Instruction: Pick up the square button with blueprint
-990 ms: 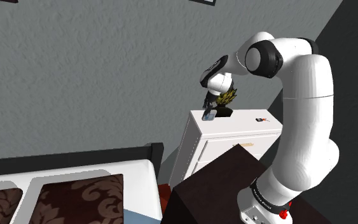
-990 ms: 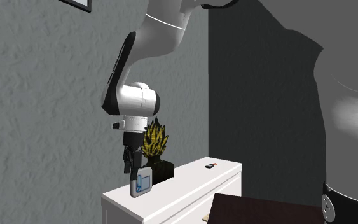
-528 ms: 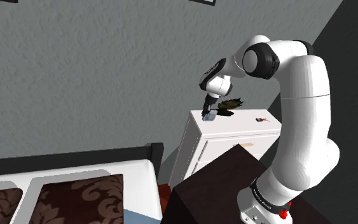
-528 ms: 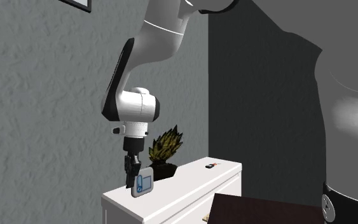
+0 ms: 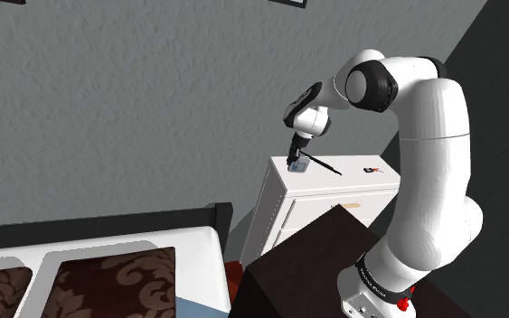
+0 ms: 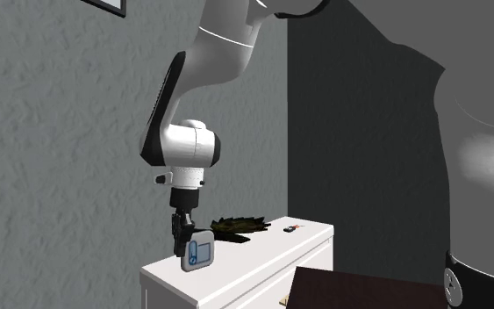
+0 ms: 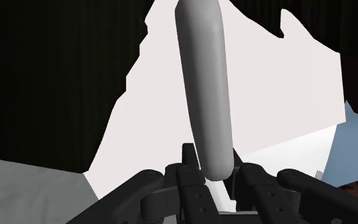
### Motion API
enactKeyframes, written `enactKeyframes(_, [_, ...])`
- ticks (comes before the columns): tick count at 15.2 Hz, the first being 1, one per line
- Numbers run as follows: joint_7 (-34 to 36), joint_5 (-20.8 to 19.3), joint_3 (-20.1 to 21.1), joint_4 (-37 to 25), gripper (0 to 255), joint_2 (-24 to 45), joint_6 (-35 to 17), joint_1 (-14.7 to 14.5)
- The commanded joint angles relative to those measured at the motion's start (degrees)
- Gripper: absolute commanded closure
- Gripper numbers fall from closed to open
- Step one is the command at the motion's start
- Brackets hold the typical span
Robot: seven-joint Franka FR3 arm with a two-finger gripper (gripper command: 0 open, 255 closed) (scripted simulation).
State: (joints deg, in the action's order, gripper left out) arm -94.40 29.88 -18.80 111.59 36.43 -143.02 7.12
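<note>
We see the gripper (image 6: 185, 240) with fingers narrowed on the square button (image 6: 198, 252), white with blue print, at the white dresser's (image 6: 267, 253) left end in the second exterior view. A potted plant (image 6: 239, 226) lies flat mid-dresser, and a small red-black item (image 6: 289, 228) sits near the dresser's right end.

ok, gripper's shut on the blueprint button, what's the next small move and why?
Probably a straight lift. The black gripper clasps the square, white-rimmed button with a blue blueprint picture low over the white dresser, and a dark plant lies flat close beside it; rising vertically should clear both.
</note>
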Motion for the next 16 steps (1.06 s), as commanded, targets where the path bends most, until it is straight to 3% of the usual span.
enactKeyframes(1, [0.5, -0.5, -0.4, 0.3, 255, -0.9, 0.7, -0.3])
enactKeyframes(16, [4.2, -5.3, -4.0, 1.4, 255, -8.8, 7.0, -2.9])
